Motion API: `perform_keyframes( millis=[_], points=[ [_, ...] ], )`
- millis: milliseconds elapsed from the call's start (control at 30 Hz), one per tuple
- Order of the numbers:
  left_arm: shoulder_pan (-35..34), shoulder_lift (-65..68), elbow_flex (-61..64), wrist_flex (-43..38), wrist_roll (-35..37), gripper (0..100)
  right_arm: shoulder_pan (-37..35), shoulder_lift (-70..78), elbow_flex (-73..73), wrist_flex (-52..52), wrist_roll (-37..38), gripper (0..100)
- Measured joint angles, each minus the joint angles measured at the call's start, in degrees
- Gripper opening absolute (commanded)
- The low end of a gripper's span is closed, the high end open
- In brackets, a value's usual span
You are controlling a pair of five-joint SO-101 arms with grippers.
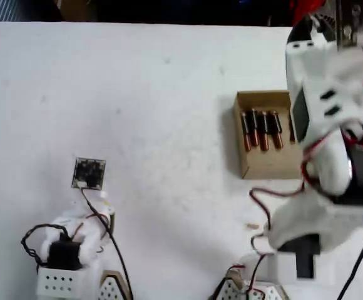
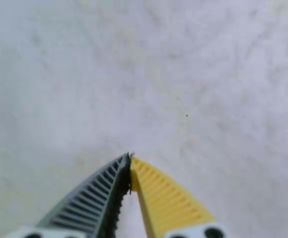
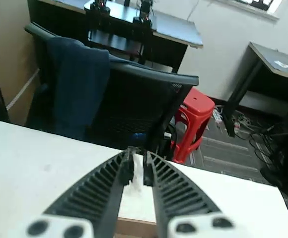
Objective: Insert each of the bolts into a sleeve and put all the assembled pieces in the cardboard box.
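Observation:
The cardboard box [image 1: 266, 164] lies right of the table's middle, with several dark, copper-tipped assembled pieces [image 1: 261, 130] side by side in it. My right arm [image 1: 332, 125] is raised over the box's right side and hides that part. Its gripper [image 3: 137, 159] points past the table's far edge, black fingers [image 3: 176, 193] nearly together with only a thin slit, holding nothing. My left arm [image 1: 69, 250] is folded at the near left edge. Its gripper [image 2: 130, 159], one grey and one yellow finger, is shut and empty over bare white table.
A tiny copper-coloured bit [image 1: 251, 226] lies on the table in front of the box. The white table [image 1: 138, 94] stretches wide to the left of the box. Beyond the far edge stand an office chair [image 3: 134, 99] and a red stool [image 3: 196, 116].

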Motion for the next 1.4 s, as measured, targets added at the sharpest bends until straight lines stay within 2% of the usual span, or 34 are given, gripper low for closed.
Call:
perform_keyframes(
  millis=[500, 1033, 1400],
  points=[
    [0.0, 0.0, 0.0, 0.0, 0.0, 2, -0.44, -25.32, 33.76, 0.0, 0.0, 1.7],
    [0.0, 0.0, 0.0, 0.0, 0.0, 2, -11.43, -40.97, 71.21, -0.26, 0.0, 1.7],
    [0.0, 0.0, 0.0, 0.0, 0.0, 2, -11.69, -57.49, 95.91, -8.0, 0.0, 1.7]
  ],
)
